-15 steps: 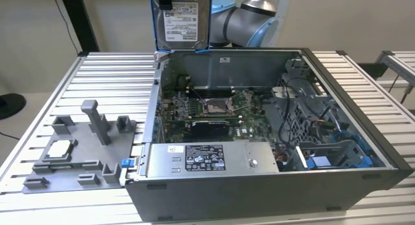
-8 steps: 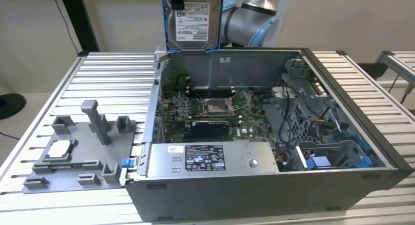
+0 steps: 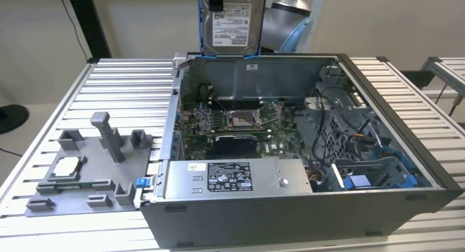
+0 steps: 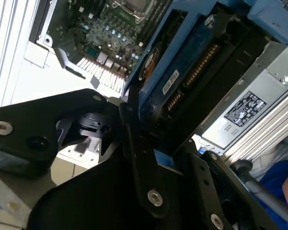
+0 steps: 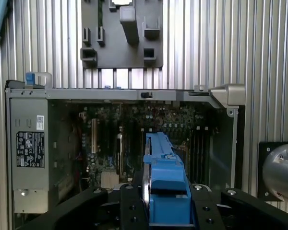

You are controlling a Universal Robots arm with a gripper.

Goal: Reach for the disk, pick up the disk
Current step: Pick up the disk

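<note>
The disk (image 3: 232,23), a silver-grey drive with a white label in a blue bracket, hangs upright above the back wall of the open computer case (image 3: 436,176) in the exterior view. My gripper (image 3: 216,0) holds it from above and is shut on it. In the first wrist view the disk's blue bracket (image 5: 164,177) sits edge-on between my black fingers (image 5: 133,208), high over the motherboard. In the second wrist view the disk (image 4: 182,72) shows its dark underside and connector, clamped in the gripper (image 4: 149,139).
Inside the case, a grey power supply box with a black label (image 3: 232,178) lies along the near wall and blue drive bays (image 3: 371,178) sit toward the exterior view's right. A grey fixture plate (image 3: 80,176) with a small silver chip (image 3: 67,166) lies on the slatted table (image 3: 123,83).
</note>
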